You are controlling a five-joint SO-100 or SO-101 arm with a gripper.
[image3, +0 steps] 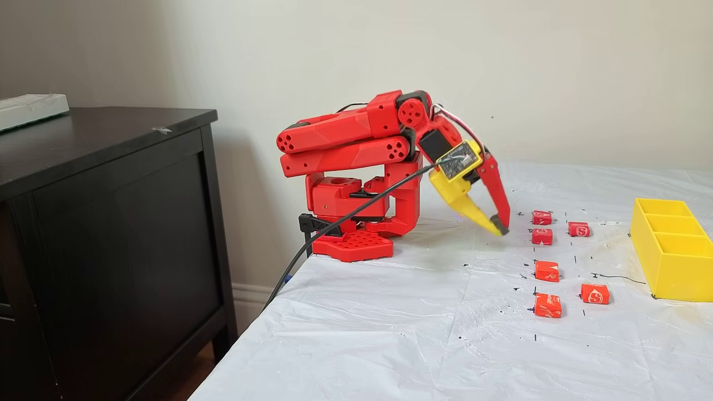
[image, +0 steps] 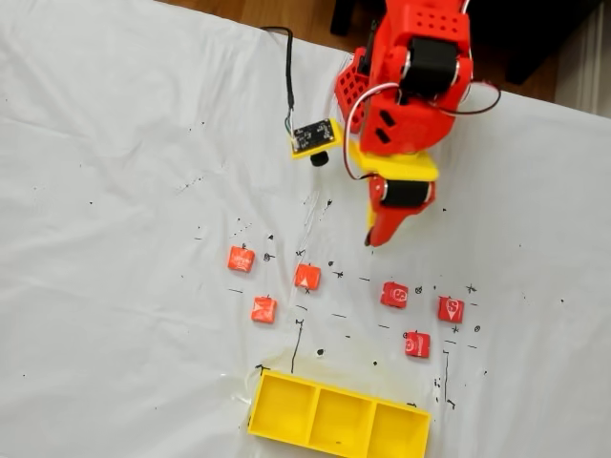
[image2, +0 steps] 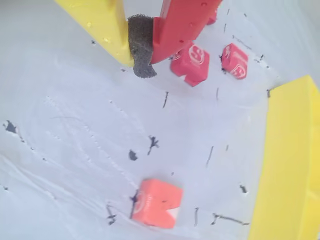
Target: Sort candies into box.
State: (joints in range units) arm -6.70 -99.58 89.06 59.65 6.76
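The end effector (image3: 499,229) hangs just above the bench (image3: 390,334), fingertips together and clenched on nothing, short of the candies. Six red-orange candies (image: 307,277) lie loose on the white sheet in two groups of three, all outside the box. The yellow three-compartment box (image: 338,418) sits beyond them at the near edge in the top-down fixed view, its compartments holding no candy.
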